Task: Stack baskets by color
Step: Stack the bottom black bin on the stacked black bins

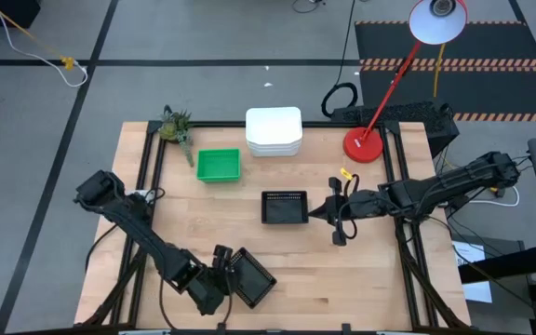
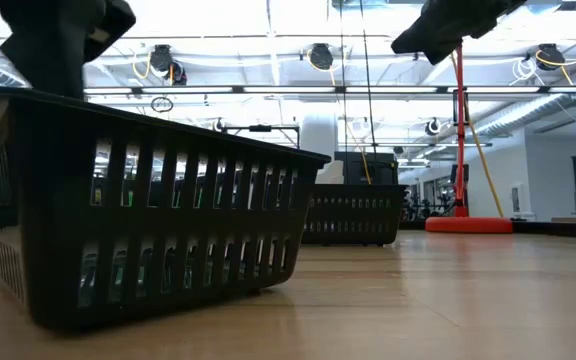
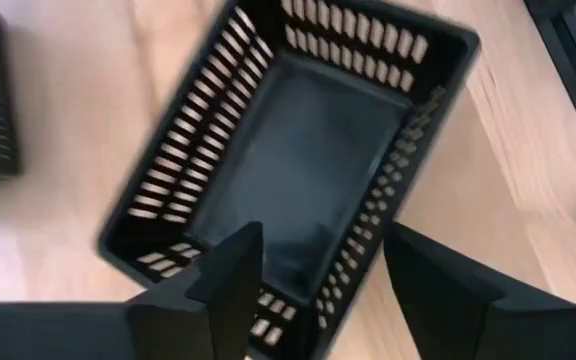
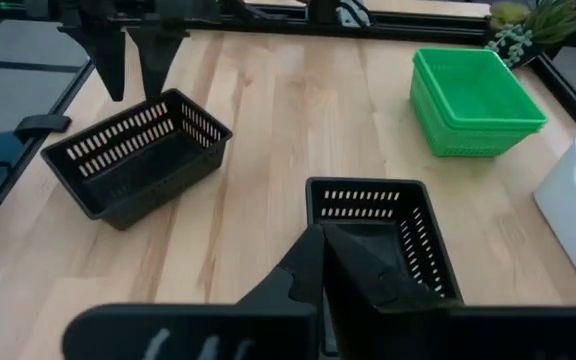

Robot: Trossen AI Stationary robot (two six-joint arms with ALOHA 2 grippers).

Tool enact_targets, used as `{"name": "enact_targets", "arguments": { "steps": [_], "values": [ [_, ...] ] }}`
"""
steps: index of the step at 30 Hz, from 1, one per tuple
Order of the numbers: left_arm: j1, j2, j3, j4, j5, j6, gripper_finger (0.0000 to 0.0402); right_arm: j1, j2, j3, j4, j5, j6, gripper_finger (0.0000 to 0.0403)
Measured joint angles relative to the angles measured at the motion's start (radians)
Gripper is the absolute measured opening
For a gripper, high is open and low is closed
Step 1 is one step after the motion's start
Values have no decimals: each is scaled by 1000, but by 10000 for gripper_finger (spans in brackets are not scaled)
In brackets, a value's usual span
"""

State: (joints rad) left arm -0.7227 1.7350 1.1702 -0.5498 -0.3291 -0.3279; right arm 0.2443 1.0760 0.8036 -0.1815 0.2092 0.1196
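In the high view the left gripper point(image 1: 223, 279) sits at the lower centre of the frame, over the near edge of the table point(image 1: 361, 279), right beside a lone black basket point(image 1: 252, 278) that lies skewed at an angle to the table's edges. The left wrist view shows its two fingers point(image 3: 230, 280) spread apart, straddling one wall of that basket, one finger inside and one outside; whether they touch the wall cannot be told. In the low view the same basket fills the left of the frame, resting on the wood. The right gripper point(image 1: 318, 213) lies at centre right, fingers pressed together and holding nothing, its tip just beside the right side of the second black basket point(image 1: 285, 207) in the middle of the table. The green stack point(image 1: 218, 166) stands up and left of that basket, near the plant point(image 1: 175, 124) at the upper left corner. The white stack point(image 1: 274, 131) sits at the far edge, top centre, with the red lamp base point(image 1: 364, 144) to its right.
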Motion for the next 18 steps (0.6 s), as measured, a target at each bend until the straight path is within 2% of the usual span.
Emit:
{"name": "enact_targets", "arguments": {
  "steps": [3,7,18],
  "values": [
    [0,21,0,-1,40,5,223,0,0,0,-22,0,9,2],
    [0,33,0,-5,68,9,215,0,0,0,-49,0,40,2],
    [0,33,-17,-69,68,11,121,32,0,0,-59,0,56,2]
  ]
}}
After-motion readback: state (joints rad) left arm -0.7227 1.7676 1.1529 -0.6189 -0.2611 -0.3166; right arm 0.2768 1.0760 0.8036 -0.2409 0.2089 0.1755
